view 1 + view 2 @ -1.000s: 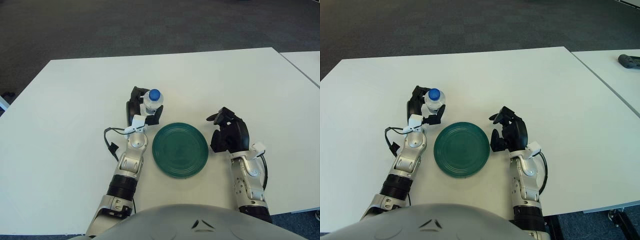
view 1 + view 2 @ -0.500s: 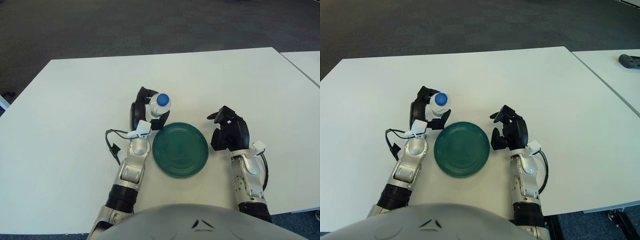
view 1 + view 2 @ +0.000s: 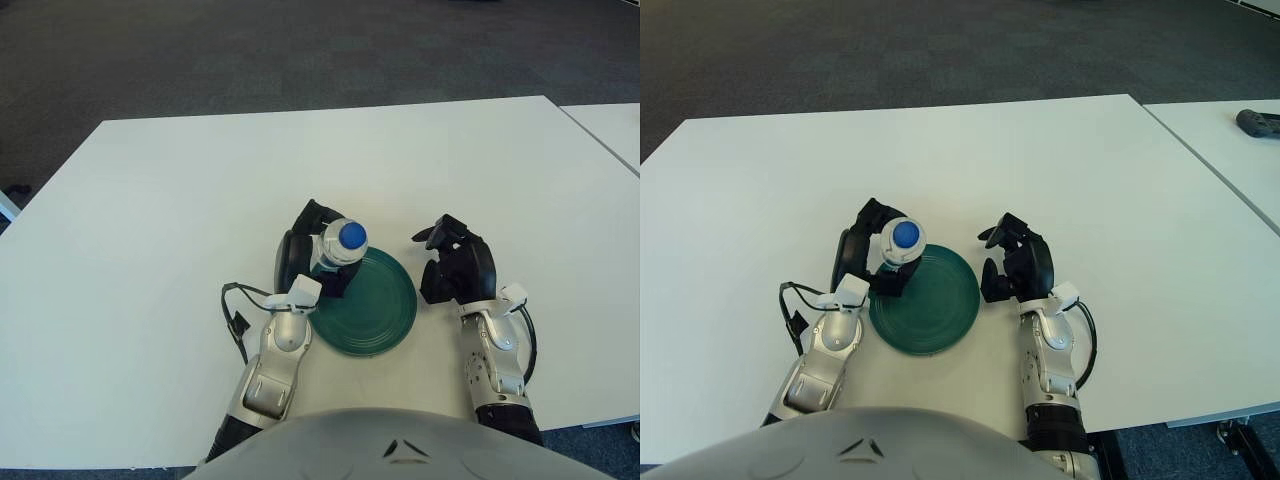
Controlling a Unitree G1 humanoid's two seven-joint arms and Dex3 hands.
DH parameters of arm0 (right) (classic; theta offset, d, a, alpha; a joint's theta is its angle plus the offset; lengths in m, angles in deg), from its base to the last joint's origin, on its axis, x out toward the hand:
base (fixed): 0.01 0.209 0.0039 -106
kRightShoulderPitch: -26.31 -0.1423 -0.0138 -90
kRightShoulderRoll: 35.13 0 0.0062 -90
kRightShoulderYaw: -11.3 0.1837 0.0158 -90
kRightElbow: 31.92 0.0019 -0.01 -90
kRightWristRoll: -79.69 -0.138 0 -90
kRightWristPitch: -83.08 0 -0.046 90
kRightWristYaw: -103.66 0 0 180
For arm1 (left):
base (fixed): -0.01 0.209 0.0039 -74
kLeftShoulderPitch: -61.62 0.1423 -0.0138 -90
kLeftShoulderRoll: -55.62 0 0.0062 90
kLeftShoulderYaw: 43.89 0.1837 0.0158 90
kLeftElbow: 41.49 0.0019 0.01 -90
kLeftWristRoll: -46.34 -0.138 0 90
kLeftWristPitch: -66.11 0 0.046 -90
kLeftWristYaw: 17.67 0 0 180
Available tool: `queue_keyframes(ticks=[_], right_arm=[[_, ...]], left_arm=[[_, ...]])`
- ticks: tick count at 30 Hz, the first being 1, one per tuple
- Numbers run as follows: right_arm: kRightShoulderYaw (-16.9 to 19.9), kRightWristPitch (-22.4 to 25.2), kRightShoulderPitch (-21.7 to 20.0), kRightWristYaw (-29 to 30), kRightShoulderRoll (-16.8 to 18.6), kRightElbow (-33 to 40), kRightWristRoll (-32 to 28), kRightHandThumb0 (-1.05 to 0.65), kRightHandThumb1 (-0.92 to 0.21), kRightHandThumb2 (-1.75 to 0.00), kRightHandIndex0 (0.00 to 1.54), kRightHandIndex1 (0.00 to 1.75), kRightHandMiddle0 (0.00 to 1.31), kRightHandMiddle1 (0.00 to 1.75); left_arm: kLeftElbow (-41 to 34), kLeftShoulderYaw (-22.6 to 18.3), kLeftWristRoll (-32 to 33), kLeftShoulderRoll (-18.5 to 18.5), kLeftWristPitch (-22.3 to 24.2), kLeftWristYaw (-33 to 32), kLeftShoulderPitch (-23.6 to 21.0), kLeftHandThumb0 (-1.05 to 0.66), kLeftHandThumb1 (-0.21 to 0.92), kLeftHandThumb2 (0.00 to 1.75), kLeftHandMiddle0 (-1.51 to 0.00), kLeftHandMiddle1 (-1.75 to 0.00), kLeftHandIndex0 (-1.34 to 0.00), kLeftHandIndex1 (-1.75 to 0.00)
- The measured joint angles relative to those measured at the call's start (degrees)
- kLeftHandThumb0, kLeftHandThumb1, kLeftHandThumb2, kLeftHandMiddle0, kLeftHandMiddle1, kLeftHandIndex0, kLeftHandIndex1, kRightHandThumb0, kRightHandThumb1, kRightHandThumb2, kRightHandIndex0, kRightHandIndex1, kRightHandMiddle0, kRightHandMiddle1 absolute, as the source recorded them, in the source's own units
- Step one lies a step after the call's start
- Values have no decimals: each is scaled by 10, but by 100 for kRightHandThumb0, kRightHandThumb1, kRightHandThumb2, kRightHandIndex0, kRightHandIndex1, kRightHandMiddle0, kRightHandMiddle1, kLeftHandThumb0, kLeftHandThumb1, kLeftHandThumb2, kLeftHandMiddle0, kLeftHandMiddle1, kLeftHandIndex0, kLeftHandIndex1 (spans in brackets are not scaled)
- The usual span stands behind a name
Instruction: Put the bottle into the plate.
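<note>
My left hand (image 3: 312, 255) is shut on a small clear bottle with a blue cap (image 3: 344, 243). It holds the bottle upright over the left rim of the dark green plate (image 3: 375, 310). I cannot tell whether the bottle touches the plate. The bottle's lower part is hidden by my fingers. My right hand (image 3: 455, 265) hovers above the table just right of the plate, fingers curled and holding nothing. The bottle (image 3: 902, 240) and plate (image 3: 935, 312) also show in the right eye view.
The white table (image 3: 150, 200) spreads wide around the plate. A second white table (image 3: 1230, 150) stands at the right with a dark object (image 3: 1258, 122) on it. Dark carpet lies beyond the far edge.
My left hand has carried the bottle right and toward me, from the table left of the plate to over the plate's left rim. The right hand has not moved.
</note>
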Motion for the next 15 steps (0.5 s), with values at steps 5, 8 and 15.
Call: queue_keyframes(ticks=[5, 8, 15], right_arm=[[0, -2, -5, 4, 2, -6, 3, -1, 9, -165, 83, 175, 94, 139], [0, -3, -10, 5, 2, -9, 5, -1, 9, -165, 83, 175, 94, 138], [2, -6, -19, 15, 4, -19, 12, -1, 9, -165, 85, 175, 93, 137]], left_arm=[[-11, 8, 8, 8, -6, 22, 10, -4, 28, 134, -125, -175, -101, -175], [-18, 11, 10, 11, -6, 34, 16, -4, 27, 136, -124, -175, -100, -175], [-36, 20, 4, 22, -6, 55, 32, -4, 27, 136, -121, -175, -99, -175]])
